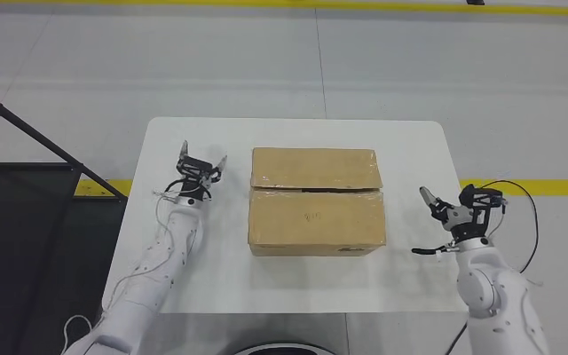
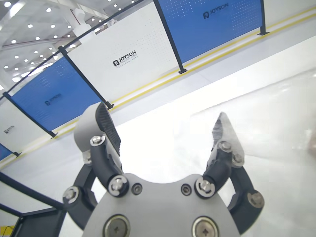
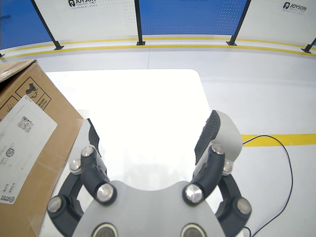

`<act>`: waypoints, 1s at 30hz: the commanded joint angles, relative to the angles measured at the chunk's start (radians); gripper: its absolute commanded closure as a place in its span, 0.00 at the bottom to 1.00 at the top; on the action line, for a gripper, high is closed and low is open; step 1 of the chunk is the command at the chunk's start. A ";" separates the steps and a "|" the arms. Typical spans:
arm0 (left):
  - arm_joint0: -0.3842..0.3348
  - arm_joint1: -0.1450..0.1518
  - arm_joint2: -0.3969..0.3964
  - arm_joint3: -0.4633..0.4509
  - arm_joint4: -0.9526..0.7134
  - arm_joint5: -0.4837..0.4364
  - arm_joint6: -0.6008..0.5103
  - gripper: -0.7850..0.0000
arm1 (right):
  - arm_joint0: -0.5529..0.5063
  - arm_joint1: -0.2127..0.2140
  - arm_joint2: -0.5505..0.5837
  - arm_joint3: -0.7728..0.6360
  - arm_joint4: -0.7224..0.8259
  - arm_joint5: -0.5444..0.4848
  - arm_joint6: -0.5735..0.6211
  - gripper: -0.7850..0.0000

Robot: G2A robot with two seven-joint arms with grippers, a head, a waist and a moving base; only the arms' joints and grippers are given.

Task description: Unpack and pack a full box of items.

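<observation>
We found the closed box (image 1: 317, 201) at mid-table (image 1: 408, 142), its long axis running nine to three. The left gripper (image 1: 204, 153) stood at its nine o'clock and the right gripper (image 1: 424, 222) at three, both spread, empty and about equally near.

Left arm (image 1: 164, 257) and right arm (image 1: 499, 297) white, smooth-shelled, pale wires (image 1: 160, 201) along the left, black cable (image 3: 284, 149) off the right; left gripper (image 2: 161, 112) and right gripper (image 3: 151, 118) alike: grey palm plate (image 2: 158, 206), silver screws (image 2: 116, 228) on it, black curved links (image 2: 103, 159) at its edge, black ribbed pads (image 3: 206, 134) beyond it.
</observation>
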State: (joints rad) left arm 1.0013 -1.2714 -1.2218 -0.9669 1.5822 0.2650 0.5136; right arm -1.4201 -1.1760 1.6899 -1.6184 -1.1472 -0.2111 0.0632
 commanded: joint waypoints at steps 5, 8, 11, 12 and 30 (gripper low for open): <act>0.235 0.042 -0.119 -0.287 0.105 0.024 -0.133 0.00 | 0.030 -0.002 -0.034 0.010 -0.001 -0.017 -0.008 0.00; 0.338 0.056 -0.170 -0.410 0.155 0.016 -0.221 0.00 | 0.044 -0.004 -0.053 0.015 -0.004 -0.025 -0.012 0.00; 0.421 0.066 -0.211 -0.507 0.203 0.006 -0.298 0.00 | 0.055 -0.005 -0.068 0.020 -0.008 -0.031 -0.014 0.00; 0.442 0.068 -0.223 -0.534 0.219 0.003 -0.322 0.00 | 0.059 -0.005 -0.071 0.023 -0.009 -0.032 -0.014 0.00; 0.533 0.072 -0.246 -0.619 0.265 -0.138 -0.419 0.00 | 0.053 -0.002 -0.068 0.016 -0.011 -0.048 -0.023 0.00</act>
State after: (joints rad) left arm 1.5239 -1.2005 -1.4639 -1.5738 1.8555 0.1414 0.0923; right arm -1.3665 -1.1779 1.6212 -1.6016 -1.1558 -0.2587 0.0377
